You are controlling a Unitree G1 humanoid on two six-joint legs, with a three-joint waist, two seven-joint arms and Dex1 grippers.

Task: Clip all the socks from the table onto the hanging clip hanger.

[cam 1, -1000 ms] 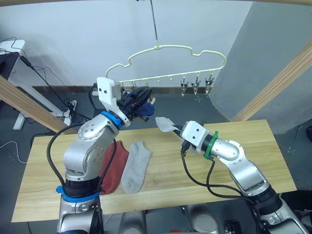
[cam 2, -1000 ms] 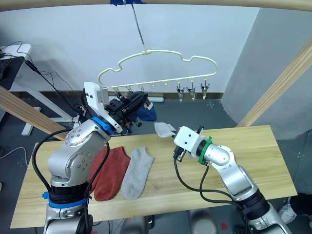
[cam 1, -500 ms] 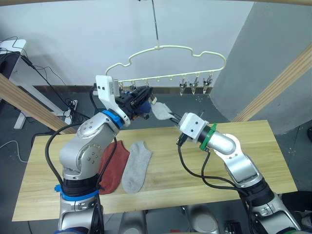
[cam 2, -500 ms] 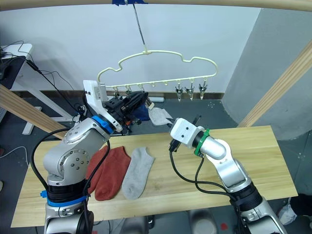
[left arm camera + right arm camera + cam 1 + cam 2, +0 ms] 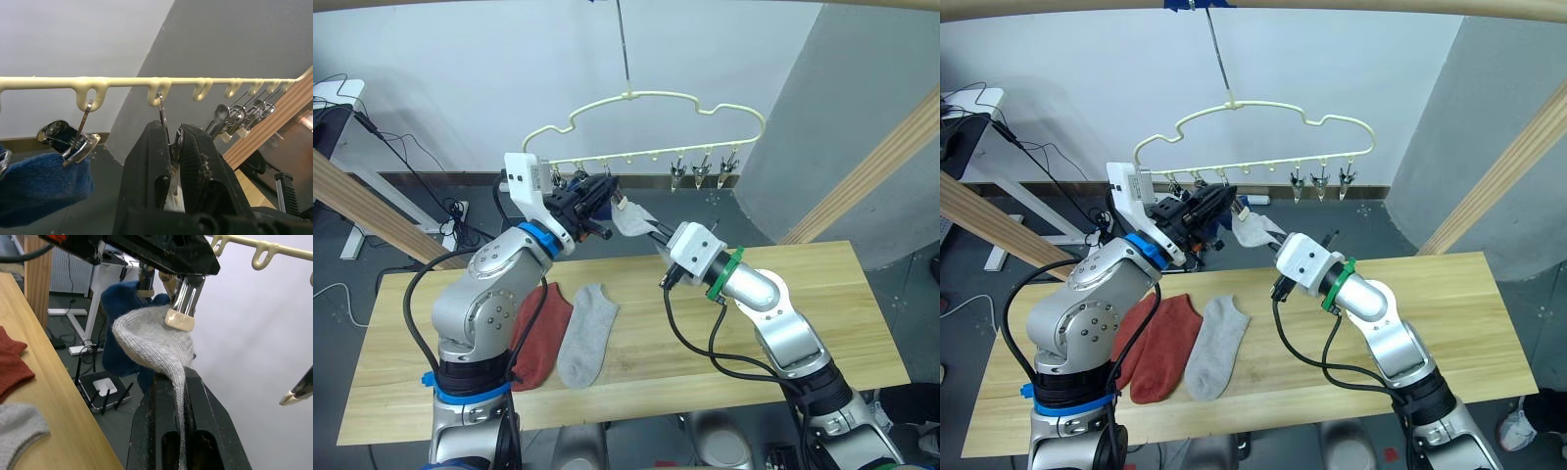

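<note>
Head views: the right gripper (image 5: 651, 230) pinches a grey sock (image 5: 631, 219) up at the clip hanger (image 5: 646, 127); two red socks (image 5: 545, 330) and another grey sock (image 5: 585, 333) lie on the desk (image 5: 822, 294).

Left wrist view: the left gripper (image 5: 172, 147) is squeezed on a metal clip (image 5: 162, 110).

Right wrist view: the sock's toe touches the clip, a blue sock (image 5: 122, 333) hanging behind.

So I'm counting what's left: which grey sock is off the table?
The grey sock pinched in the right gripper, raised to the clip hanger; the other grey sock lies flat beside the red socks.
</note>
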